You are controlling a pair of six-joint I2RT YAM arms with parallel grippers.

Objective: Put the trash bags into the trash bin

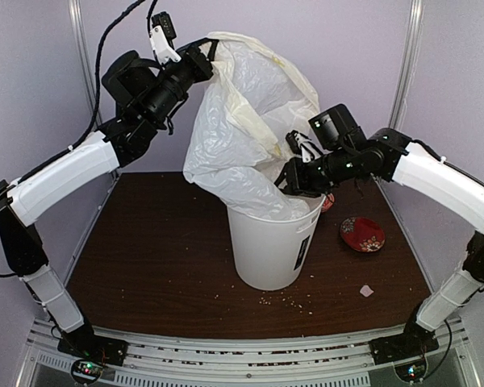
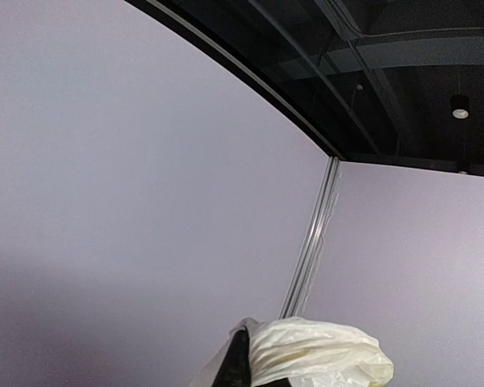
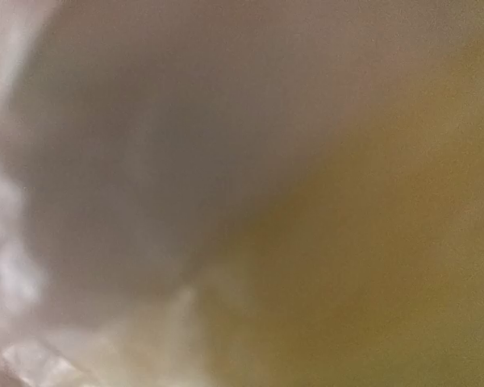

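Observation:
The trash bag (image 1: 242, 121), thin crinkly translucent white plastic, hangs tall, and its lower end is stuffed into the mouth of the trash bin (image 1: 270, 246), a white bucket with a black label. My left gripper (image 1: 212, 58) is raised high and shut on the bag's top. In the left wrist view a dark finger (image 2: 238, 363) pinches the bunched plastic (image 2: 319, 351). My right gripper (image 1: 294, 179) is pressed into the bag at the bin's far right rim, and its jaws are part open. The right wrist view is filled with blurred plastic (image 3: 226, 201).
A red-patterned bowl (image 1: 362, 234) lies right of the bin, and another (image 1: 328, 202) shows partly behind its rim. A small white paper scrap (image 1: 366, 290) and crumbs (image 1: 290, 302) lie on the brown table (image 1: 145, 258). Purple walls close in the back and sides.

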